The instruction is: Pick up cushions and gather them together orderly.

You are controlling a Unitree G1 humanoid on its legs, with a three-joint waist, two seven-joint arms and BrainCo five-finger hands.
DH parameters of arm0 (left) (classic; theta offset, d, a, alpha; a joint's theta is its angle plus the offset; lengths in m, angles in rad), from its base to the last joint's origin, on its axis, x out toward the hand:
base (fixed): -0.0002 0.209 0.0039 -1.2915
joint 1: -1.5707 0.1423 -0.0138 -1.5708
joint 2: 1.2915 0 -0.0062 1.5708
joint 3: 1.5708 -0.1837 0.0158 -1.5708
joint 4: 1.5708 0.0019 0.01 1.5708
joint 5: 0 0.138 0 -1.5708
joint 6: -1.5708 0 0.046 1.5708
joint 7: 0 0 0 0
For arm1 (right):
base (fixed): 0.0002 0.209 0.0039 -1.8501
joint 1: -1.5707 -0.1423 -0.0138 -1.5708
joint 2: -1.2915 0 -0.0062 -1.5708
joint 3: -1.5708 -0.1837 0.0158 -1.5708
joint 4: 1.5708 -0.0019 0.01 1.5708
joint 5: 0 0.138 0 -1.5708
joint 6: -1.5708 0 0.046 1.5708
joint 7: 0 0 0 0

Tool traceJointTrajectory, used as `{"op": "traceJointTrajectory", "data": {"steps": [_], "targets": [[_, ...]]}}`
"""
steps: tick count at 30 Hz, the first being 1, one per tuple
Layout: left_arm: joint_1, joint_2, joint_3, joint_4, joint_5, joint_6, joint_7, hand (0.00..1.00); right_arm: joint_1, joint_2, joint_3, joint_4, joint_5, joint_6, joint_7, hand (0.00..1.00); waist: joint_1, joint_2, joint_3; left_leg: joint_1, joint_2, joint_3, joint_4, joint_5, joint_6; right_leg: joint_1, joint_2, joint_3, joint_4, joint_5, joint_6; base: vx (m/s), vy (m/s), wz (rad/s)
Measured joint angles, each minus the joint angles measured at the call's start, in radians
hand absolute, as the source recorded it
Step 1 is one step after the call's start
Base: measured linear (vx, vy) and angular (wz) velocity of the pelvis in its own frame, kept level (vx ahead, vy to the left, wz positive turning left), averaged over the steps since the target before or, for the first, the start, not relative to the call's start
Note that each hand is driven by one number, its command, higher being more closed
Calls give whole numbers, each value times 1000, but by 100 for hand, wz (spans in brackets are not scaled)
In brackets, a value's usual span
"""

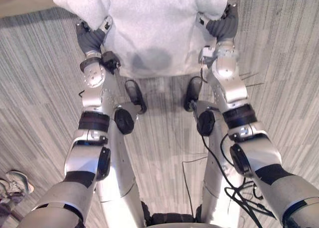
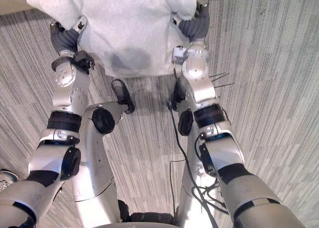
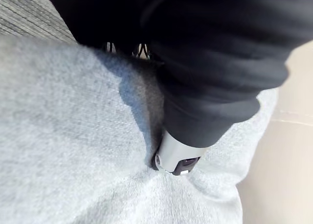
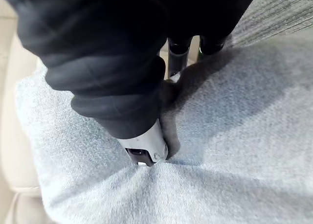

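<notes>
Cushion [image 1: 149, 34] is between our hands: left hand [image 1: 91, 39] and right hand [image 1: 223, 26] each pinch a side edge, thumbs dug in. Risk: the pinches look shallow, so soft fabric may slip and drop onto the carpet [image 1: 289, 63].

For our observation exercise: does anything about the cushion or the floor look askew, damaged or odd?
Nothing stands out. The grey cushion is intact, pinched at its edges by the left hand and right hand, dented only where they press, above the carpet.
</notes>
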Motion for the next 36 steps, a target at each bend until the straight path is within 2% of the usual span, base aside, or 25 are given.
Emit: {"op": "traceJointTrajectory", "data": {"steps": [1, 4, 5, 6, 7, 8, 12, 14, 17, 23, 27, 29, 30, 31, 32, 33, 34, 36], "targets": [[65, -16, -7, -54, 20, -12, 0, 100, 73, 5, 11, -71, -6, -17, 2, 100, 0, -3, -28, 56, 4, 5, -35, 2, -4, 56, 9, -2, -41, 2, 3, -40, -44, -2], [222, -66, -33, -192, 57, -40, 0, 100, 253, 19, 20, -247, -38, -51, 11, 100, 1, -2, -35, 265, -6, 27, -149, 2, -18, 262, 8, -21, -162, 5, 6, 2, -35, -3], [316, -95, -43, -244, 76, -47, -1, 100, 342, 34, 25, -299, -48, -68, 33, 100, -2, -1, -69, 338, -10, 36, -199, 4, -22, 337, 5, -33, -219, 10, 9, 43, -29, -3], [360, -107, -52, -264, 82, -53, -1, 100, 387, 38, 29, -324, -51, -76, 40, 100, -2, -1, -83, 378, -10, 42, -223, 8, -27, 377, 5, -39, -243, 13, 10, 112, -11, 1], [439, -124, -70, -303, 90, -60, -6, 100, 468, 43, 33, -376, -67, -84, 58, 100, -1, 0, -92, 474, -13, 53, -263, 15, -33, 473, 6, -44, -289, 29, 3, 183, 2, 5], [531, -139, -85, -341, 98, -68, -8, 100, 555, 43, 51, -422, -83, -104, 79, 100, -3, 0, -134, 558, -17, 69, -312, 16, -35, 554, 8, -46, -339, 31, 2, 198, 12, 7], [697, -145, -100, -373, 107, -80, -37, 100, 701, 42, 99, -483, -83, -121, 140, 100, -2, 0, -207, 745, -43, 95, -429, 22, -45, 734, 11, -50, -455, 37, 11, 196, 28, 8], [805, -143, -100, -374, 107, -90, -68, 100, 779, 40, 120, -472, -82, -143, 204, 100, 0, 1, -261, 860, -71, 110, -528, 35, -62, 840, 11, -47, -547, 49, 25, 227, 24, 5], [880, -138, -101, -374, 108, -94, -96, 100, 802, 16, 120, -419, -80, -146, 261, 100, 0, 1, -301, 947, -97, 121, -617, 59, -59, 929, 12, -39, -646, 80, 31, 209, 35, 1], [939, -132, -119, -374, 119, -94, -126, 100, 810, -20, 117, -363, -74, -146, 296, 100, -2, 3, -317, 1029, -117, 118, -677, 59, -59, 1026, 15, -26, -745, 114, 41, 116, 49, -7], [961, -119, -123, -374, 119, -93, -137, 100, 809, -27, 117, -353, -73, -146, 305, 100, 1, 2, -318, 1052, -118, 117, -656, 19, -49, 1037, 15, -10, -724, 114, 43, 22, 59, -15], [975, -120, -125, -374, 128, -82, -141, 100, 808, -26, 114, -317, -73, -145, 306, 100, -1, 4, -317, 1063, -112, 108, -608, -49, -37, 975, 2, -6, -545, 101, 63, -29, 122, -20], [977, -118, -126, -374, 129, -76, -141, 100, 810, -26, 113, -309, -73, -143, 306, 100, -5, 3, -317, 1067, -115, 107, -600, -59, -35, 952, -11, -7, -485, 102, 63, -22, 134, 4], [978, -115, -133, -374, 137, -63, -144, 100, 820, -24, 104, -296, -73, -143, 306, 100, -10, 1, -316, 1087, -137, 102, -593, -71, -21, 909, -45, -6, -361, 112, 68, 27, 76, 26], [982, -116, -139, -374, 147, -56, -148, 100, 827, -23, 96, -276, -73, -142, 308, 100, -15, 7, -314, 1112, -151, 92, -595, -80, -1, 869, -65, -10, -270, 130, 32, 52, 73, 31], [986, -115, -139, -374, 152, -56, -152, 100, 832, -23, 96, -270, -73, -140, 309, 100, -23, 17, -315, 1118, -151, 86, -595, -82, 6, 871, -64, -10, -274, 102, 24, 98, 16, 34], [986, -112, -133, -376, 155, -57, -155, 100, 835, -23, 95, -269, -73, -140, 318, 100, -28, 29, -311, 1120, -151, 73, -597, -87, 9, 868, -59, -14, -342, 62, 29, 131, -26, 35], [980, -109, -123, -377, 155, -57, -155, 100, 837, -18, 91, -267, -73, -135, 335, 100, -29, 32, -309, 1120, -152, 50, -606, -93, 6, 855, -46, -11, -510, 73, 38, 170, -62, 41]]}}
